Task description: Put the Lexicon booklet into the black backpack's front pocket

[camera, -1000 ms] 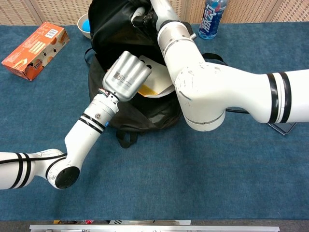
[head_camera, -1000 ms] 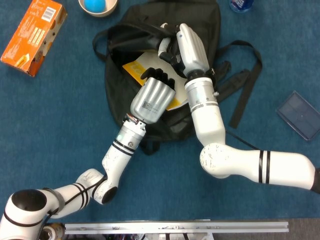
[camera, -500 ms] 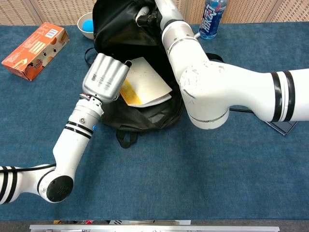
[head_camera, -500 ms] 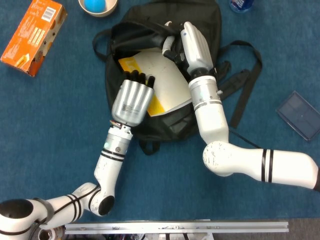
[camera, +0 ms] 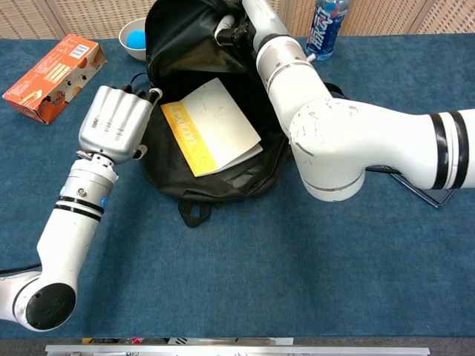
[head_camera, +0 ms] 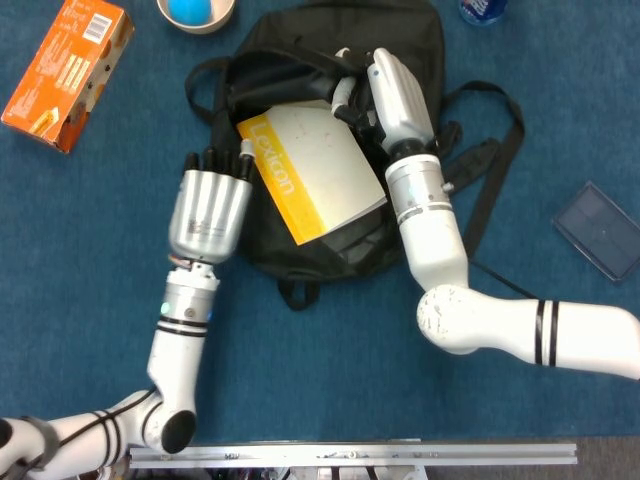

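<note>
One Lexicon booklet [head_camera: 318, 168] lies tilted in the open front pocket of one black backpack [head_camera: 400, 30]. The booklet is a flat rectangle, cream-white with a yellow band along its left edge where the title runs. The backpack is soft, dull black fabric, crumpled into folds, with webbing straps [head_camera: 487, 170] trailing off to the right across the surface [head_camera: 330, 370], which is covered in a blue, carpet-like weave.

Two hands are in view. The right hand [head_camera: 385, 85], white-shelled with dark fingers, grips the rim of the pocket's fabric flap at the top of the bag and holds it lifted. The left hand [head_camera: 210, 205], with a ribbed silver metal back, hovers just left of the backpack; its dark fingers are extended close together and hold nothing.

Elsewhere there is one orange cardboard box [head_camera: 68, 70] at the upper left, one pale round bowl [head_camera: 196, 12] holding one blue ball [head_camera: 188, 8], one blue-labelled plastic bottle [camera: 323, 30] beyond the bag, and one flat, dark translucent case [head_camera: 598, 230] at the right.
</note>
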Tool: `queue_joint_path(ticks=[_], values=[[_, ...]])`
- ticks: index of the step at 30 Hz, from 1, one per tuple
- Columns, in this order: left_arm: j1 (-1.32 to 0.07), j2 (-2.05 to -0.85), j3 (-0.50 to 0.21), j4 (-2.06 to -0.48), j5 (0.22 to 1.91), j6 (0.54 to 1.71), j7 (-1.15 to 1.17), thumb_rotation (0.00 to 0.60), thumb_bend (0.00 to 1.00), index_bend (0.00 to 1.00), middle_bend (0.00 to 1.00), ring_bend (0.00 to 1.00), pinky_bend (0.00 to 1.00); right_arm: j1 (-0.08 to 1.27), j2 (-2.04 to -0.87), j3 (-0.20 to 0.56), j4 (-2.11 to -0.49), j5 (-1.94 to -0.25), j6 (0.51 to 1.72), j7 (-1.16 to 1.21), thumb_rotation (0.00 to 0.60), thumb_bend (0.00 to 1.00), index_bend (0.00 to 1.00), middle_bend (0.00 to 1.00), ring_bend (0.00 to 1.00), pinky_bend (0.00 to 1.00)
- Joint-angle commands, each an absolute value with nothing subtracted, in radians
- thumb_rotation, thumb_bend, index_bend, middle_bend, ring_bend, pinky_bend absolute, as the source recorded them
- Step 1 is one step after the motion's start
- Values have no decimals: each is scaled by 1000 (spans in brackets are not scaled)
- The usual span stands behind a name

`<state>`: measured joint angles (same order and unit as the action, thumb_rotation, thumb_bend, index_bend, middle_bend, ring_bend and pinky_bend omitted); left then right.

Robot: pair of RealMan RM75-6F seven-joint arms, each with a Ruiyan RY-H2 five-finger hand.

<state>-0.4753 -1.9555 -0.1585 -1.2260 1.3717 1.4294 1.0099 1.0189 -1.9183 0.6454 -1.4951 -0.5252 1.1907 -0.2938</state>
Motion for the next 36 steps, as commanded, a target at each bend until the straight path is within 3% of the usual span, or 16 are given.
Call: queue_joint_path(ticks=[1, 4, 9, 12, 14, 17, 23, 31, 36], values=[[-434, -1873, -133, -1320, 1373, 1460, 1033, 600, 64, 217, 436, 370, 495, 1004, -1896, 629, -1517, -521, 1166, -298, 600, 864, 705, 604, 623, 786], [-421, -1823, -130, -1375, 1373, 1471, 1054, 600, 64, 209, 432, 368, 493, 989, -1865, 610, -1548, -515, 1132, -305, 600, 843, 677, 555, 566, 729], [-400, -1748, -129, -1441, 1366, 1484, 1070, 600, 64, 198, 418, 348, 483, 968, -1794, 571, -1620, -481, 1061, -330, 600, 757, 485, 406, 392, 521], [-387, -1713, -130, -1466, 1363, 1494, 1059, 600, 64, 197, 418, 346, 483, 964, -1744, 540, -1663, -443, 1022, -363, 600, 646, 306, 298, 247, 356], [-380, -1696, -127, -1475, 1366, 1501, 1055, 600, 64, 197, 418, 346, 483, 964, -1715, 518, -1685, -423, 1001, -383, 600, 515, 179, 224, 146, 226], [-372, -1676, -126, -1485, 1363, 1504, 1045, 600, 64, 195, 417, 344, 483, 965, -1676, 486, -1716, -392, 974, -404, 600, 335, 60, 157, 66, 124], [-359, -1646, -132, -1506, 1349, 1506, 1026, 600, 64, 192, 417, 338, 483, 982, -1617, 436, -1765, -354, 933, -428, 600, 135, 0, 90, 1, 61], [-352, -1621, -138, -1510, 1329, 1503, 1019, 600, 64, 190, 407, 324, 474, 1005, -1579, 385, -1805, -364, 928, -433, 600, 8, 0, 50, 0, 29], [-351, -1610, -141, -1515, 1327, 1503, 1010, 600, 64, 190, 404, 320, 472, 992, -1558, 383, -1831, -413, 924, -386, 600, 0, 0, 39, 0, 29]])
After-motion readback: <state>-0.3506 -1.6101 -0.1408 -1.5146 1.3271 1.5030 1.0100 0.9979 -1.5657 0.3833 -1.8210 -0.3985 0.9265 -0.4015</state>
